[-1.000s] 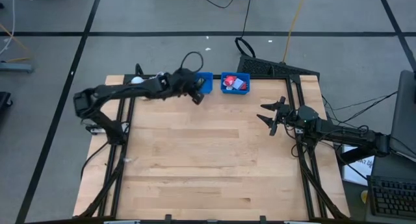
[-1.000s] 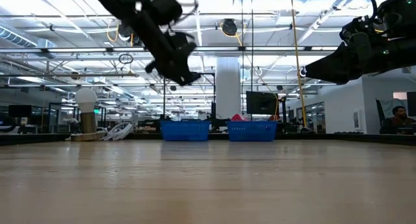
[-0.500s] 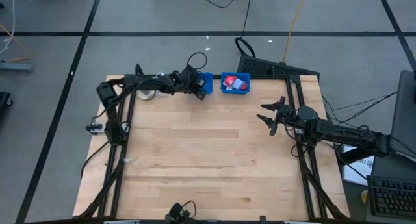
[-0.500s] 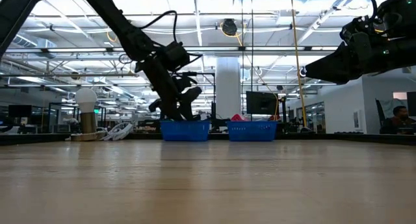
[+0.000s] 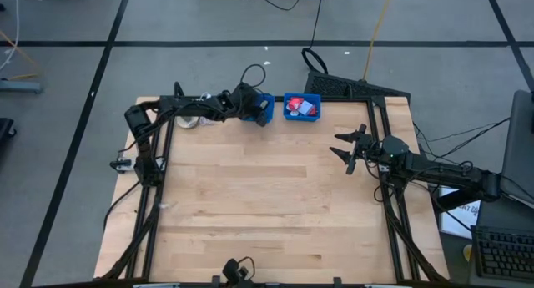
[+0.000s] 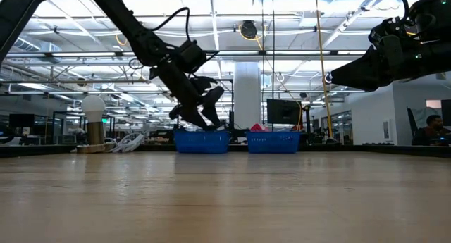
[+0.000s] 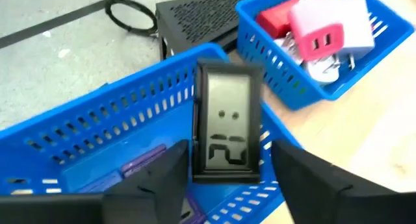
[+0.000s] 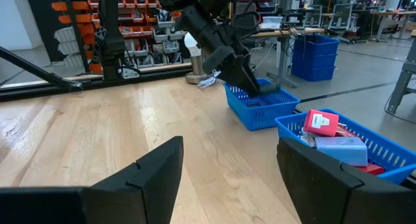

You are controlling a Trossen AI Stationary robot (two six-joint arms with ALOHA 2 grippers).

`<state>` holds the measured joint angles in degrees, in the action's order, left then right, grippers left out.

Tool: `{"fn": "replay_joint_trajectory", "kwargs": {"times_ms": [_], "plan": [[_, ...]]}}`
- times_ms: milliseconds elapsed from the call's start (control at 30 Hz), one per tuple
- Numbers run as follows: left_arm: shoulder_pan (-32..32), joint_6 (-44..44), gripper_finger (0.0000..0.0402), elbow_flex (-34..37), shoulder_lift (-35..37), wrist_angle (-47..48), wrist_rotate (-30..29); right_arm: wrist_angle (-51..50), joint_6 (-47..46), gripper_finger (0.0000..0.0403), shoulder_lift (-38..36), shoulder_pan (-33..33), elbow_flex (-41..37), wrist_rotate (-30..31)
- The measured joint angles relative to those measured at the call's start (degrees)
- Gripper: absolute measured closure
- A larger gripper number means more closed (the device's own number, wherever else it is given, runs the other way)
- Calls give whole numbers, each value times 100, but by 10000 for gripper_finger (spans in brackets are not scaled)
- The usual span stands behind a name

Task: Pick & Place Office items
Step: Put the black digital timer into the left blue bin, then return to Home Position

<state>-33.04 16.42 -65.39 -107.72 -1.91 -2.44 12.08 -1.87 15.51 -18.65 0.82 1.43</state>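
Office items sit in two blue slotted plastic bins at our desk's (image 5: 267,213) far edge: the right bin (image 5: 301,107) holds wall chargers (image 7: 276,17); the left bin (image 5: 262,107) holds a black small-screened clock (image 7: 225,130). Our left gripper (image 7: 224,178) hangs parted, released, over it. Our right gripper (image 5: 345,146) waits open near the right edge.

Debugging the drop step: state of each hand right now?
Left hand: open, over the left blue bin; a small black LCD clock stands between its fingers, apparently just let go.
Right hand: open, empty, above the table's right side.
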Motion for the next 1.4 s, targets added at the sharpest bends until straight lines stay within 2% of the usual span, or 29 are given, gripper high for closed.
{"fn": "replay_joint_trajectory", "kwargs": {"times_ms": [133,267,400,500,567,833,933,1100,1233,1400], "plan": [[16,20,142,-9,0,20,0,0,-2,165,0,2,0,2],[22,22,113,-8,6,28,2,0,-2,165,0,1,-1,2],[-23,69,95,-7,367,429,446,2,0,165,0,2,0,2],[-111,-273,87,-9,995,1184,916,2,-2,165,-2,0,-2,2],[-144,-576,83,-9,1510,1781,1014,2,-2,165,0,2,-1,2],[126,-1459,93,-9,3838,3697,445,0,-1,165,-2,2,-1,2],[281,-1398,98,172,4553,4334,360,-2,-2,165,-2,2,0,2],[586,-1272,100,1367,5714,3491,390,-2,0,165,-1,2,-1,1],[778,-1101,92,2824,6701,1922,470,-4,-2,165,0,2,0,0],[939,-961,82,4454,7736,132,973,-7,-1,165,0,1,0,1]]}}
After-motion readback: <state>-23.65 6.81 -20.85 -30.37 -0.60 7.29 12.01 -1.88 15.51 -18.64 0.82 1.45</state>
